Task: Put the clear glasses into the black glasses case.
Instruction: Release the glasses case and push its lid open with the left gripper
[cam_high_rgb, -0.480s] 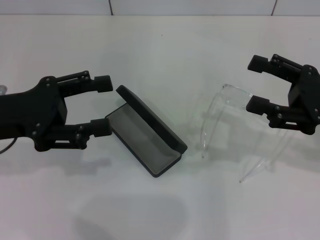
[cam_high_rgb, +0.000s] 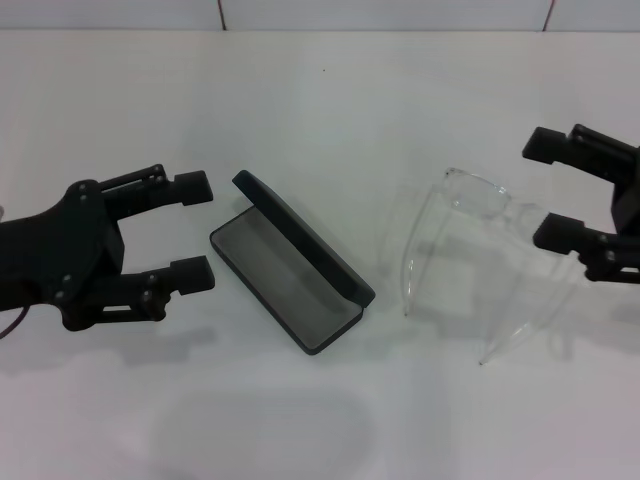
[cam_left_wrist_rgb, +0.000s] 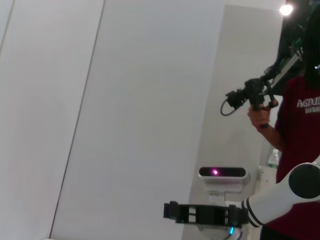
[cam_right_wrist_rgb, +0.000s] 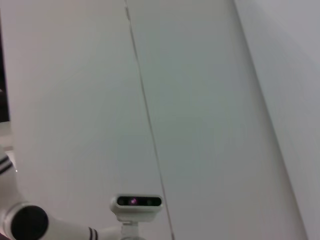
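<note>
- Both tools have drawn outward since half a second ago: the left tool (cam_high_rgb: 195, 232) has backed off the open end of the black glasses case (cam_high_rgb: 290, 265), which it was above, and the right tool (cam_high_rgb: 552, 190) has slid away from the clear glasses (cam_high_rgb: 470, 225) toward the frame edge.
- Only the head view shows the white bench (cam_high_rgb: 320, 110) and the task's things. The left wrist view looks across the room instead, taking in the robot's head camera (cam_left_wrist_rgb: 222, 173) with a pink light, the right tool (cam_left_wrist_rgb: 200, 214) on its white arm, and a person (cam_left_wrist_rgb: 295, 130) in a dark red shirt gripping a handheld controller (cam_left_wrist_rgb: 250, 95). The right wrist view shows wall panels and the same head camera (cam_right_wrist_rgb: 136, 202).
- White lettering on the shirt begins "AGN"; the rest is cut off.
- Left tool: fingers spread, pointing at the case, with a clear gap before its near end.
- Right tool: fingers spread, pointing at the glasses, just beside their front.
- The case lies open between the tools, lid raised on the side facing the glasses, which stand on the bench apart from it.
</note>
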